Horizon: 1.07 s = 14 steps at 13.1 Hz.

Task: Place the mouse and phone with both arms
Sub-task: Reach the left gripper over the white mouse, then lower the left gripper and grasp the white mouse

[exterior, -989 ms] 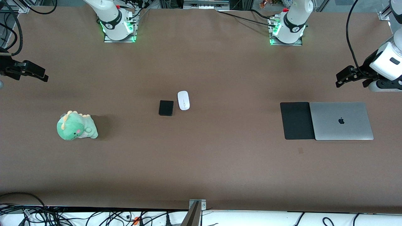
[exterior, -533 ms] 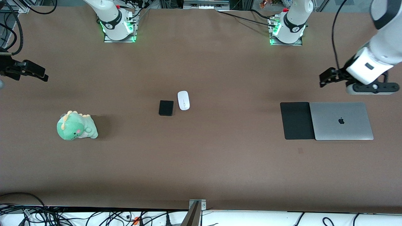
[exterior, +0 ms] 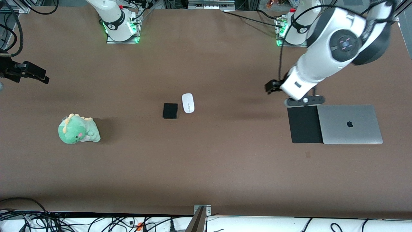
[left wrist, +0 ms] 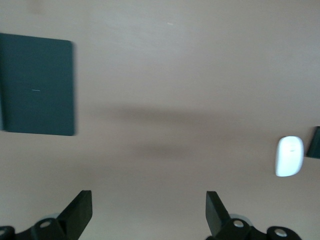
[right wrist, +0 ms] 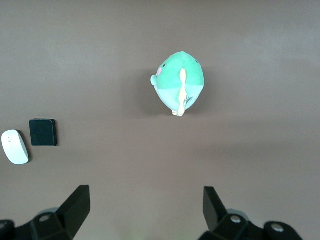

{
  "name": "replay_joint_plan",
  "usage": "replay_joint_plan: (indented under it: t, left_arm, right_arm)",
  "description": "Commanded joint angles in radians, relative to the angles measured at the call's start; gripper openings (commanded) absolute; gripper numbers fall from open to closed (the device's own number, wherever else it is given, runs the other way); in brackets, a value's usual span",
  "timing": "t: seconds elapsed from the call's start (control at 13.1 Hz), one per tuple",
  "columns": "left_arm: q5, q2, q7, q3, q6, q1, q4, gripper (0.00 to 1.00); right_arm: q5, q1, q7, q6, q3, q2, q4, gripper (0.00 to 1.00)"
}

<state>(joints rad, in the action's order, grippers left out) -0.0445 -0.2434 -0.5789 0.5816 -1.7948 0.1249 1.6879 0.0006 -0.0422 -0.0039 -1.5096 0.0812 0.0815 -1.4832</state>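
Note:
The white mouse lies mid-table, and the small black phone lies beside it, toward the right arm's end. My left gripper is open and empty above bare table, between the mouse and the black mouse pad. In the left wrist view the gripper shows spread fingers, with the mouse, a sliver of the phone and the pad farther off. My right gripper waits, open and empty, at the right arm's end. The right wrist view shows the gripper, the phone and the mouse.
A closed silver laptop lies against the mouse pad at the left arm's end. A green plush dinosaur sits toward the right arm's end and also shows in the right wrist view. Cables hang along the table's front edge.
My left arm has swung in from the table's end toward the middle, bringing its gripper past the laptop to beside the mouse pad. The right arm, mouse and phone have not moved.

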Motion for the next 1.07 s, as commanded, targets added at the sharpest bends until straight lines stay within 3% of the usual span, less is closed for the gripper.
replay_joint_plan:
  t: [0.0, 0.15, 0.46, 0.68, 0.99]
  left_arm:
    - [-0.005, -0.173, -0.134, 0.003, -0.02, -0.111, -0.157, 1.0]
    - [0.003, -0.246, -0.209, -0.003, -0.13, -0.197, -0.165, 1.0]
    - [0.13, -0.378, -0.384, -0.012, -0.316, -0.356, -0.165, 1.0]
    - [0.244, -0.45, -0.482, -0.022, -0.374, -0.436, -0.169, 1.0]
    - [0.264, -0.526, -0.585, -0.124, -0.422, -0.6, -0.235, 1.0]
  right_arm:
    - [-0.004, 0.012, -0.007, 0.017, -0.015, -0.008, 0.011, 1.0]
    - [-0.002, 0.012, -0.007, 0.016, -0.015, -0.008, 0.011, 1.0]
    - [-0.002, 0.012, -0.008, 0.017, -0.018, -0.008, 0.011, 1.0]
    - [-0.002, 0.012, -0.01, 0.022, -0.037, -0.008, 0.011, 1.0]
    - [-0.002, 0.012, -0.015, 0.028, -0.038, -0.008, 0.006, 1.0]
